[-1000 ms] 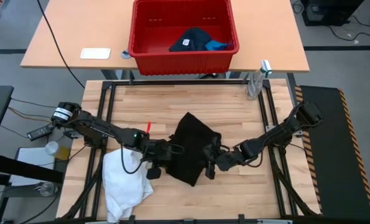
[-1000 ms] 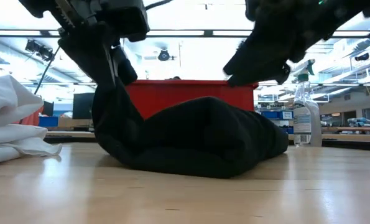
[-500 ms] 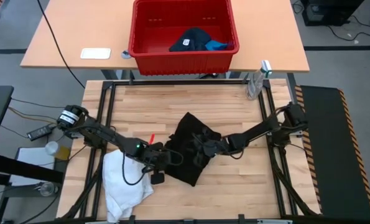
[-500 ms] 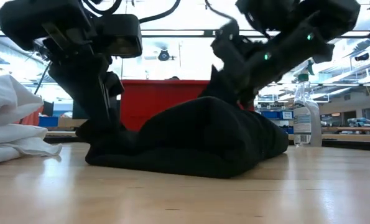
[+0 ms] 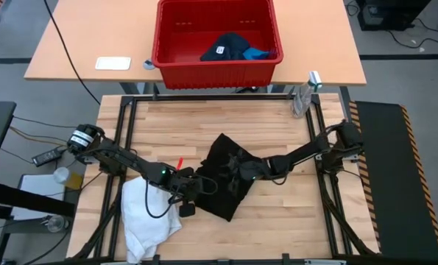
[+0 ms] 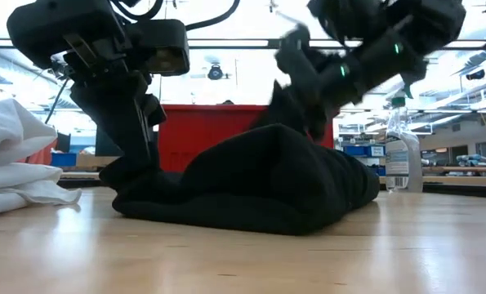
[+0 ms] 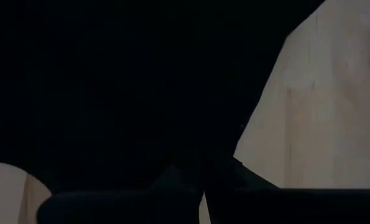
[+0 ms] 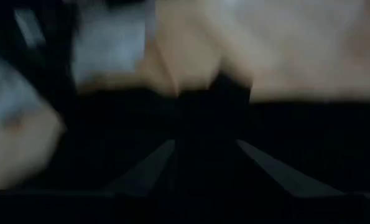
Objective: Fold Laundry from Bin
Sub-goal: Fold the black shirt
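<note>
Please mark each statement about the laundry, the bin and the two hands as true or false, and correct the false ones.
1. The black garment lies on the wooden table. True.
2. The red bin is empty. False: it holds a dark navy garment and a small blue one.
3. The white garment is inside the bin. False: it lies on the table's near left.
4. The left hand is at the black garment's left edge. True.

You've got a light wood slat worktop point(image 5: 226, 125) on a black frame. Behind it, a tan desk point(image 5: 86, 51) w/ a white pad point(image 5: 112, 63). Spray bottle point(image 6: 403, 155) at the worktop's far corner. Grey floor point(image 5: 395, 73), cables; ceiling strip lights point(image 6: 226, 42) across the room.
</note>
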You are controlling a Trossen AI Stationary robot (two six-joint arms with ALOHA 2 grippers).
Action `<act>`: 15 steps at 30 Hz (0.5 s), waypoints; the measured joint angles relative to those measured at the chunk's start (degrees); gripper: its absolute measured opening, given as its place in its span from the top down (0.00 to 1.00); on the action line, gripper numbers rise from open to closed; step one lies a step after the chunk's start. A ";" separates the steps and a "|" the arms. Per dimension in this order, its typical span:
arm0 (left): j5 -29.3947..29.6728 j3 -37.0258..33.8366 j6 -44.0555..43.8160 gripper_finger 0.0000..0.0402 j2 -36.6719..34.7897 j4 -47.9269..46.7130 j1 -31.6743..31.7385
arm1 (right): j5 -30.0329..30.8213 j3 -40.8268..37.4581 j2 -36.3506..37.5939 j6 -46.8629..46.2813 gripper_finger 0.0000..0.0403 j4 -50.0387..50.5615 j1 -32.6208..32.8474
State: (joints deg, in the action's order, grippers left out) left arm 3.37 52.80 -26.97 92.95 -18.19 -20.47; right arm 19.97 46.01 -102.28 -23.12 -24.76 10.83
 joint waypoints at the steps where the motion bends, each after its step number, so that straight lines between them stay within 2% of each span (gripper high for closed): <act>1: 0.01 0.00 0.07 0.98 0.00 0.01 0.00 | 1.28 0.19 0.63 0.03 0.59 -0.53 0.18; 4: -0.01 0.00 0.88 0.98 0.00 0.32 0.00 | 2.94 -0.05 -1.20 0.14 0.59 1.06 0.65; 8: 0.39 -0.02 3.55 0.96 0.00 1.07 0.11 | 0.38 -0.04 -7.68 -3.59 0.59 0.05 0.66; 11: 0.45 -0.02 4.51 0.88 0.00 0.34 0.13 | -3.77 0.21 -9.11 -5.18 0.59 -1.18 -0.20; 15: 0.36 -0.02 3.27 0.72 0.00 -2.54 0.01 | -5.75 -0.23 -3.83 -4.88 0.59 1.64 -0.70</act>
State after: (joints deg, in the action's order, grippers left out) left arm 3.73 52.77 -23.70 92.95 -20.72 -20.46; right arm 14.22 45.78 -106.11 -28.00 -23.12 10.13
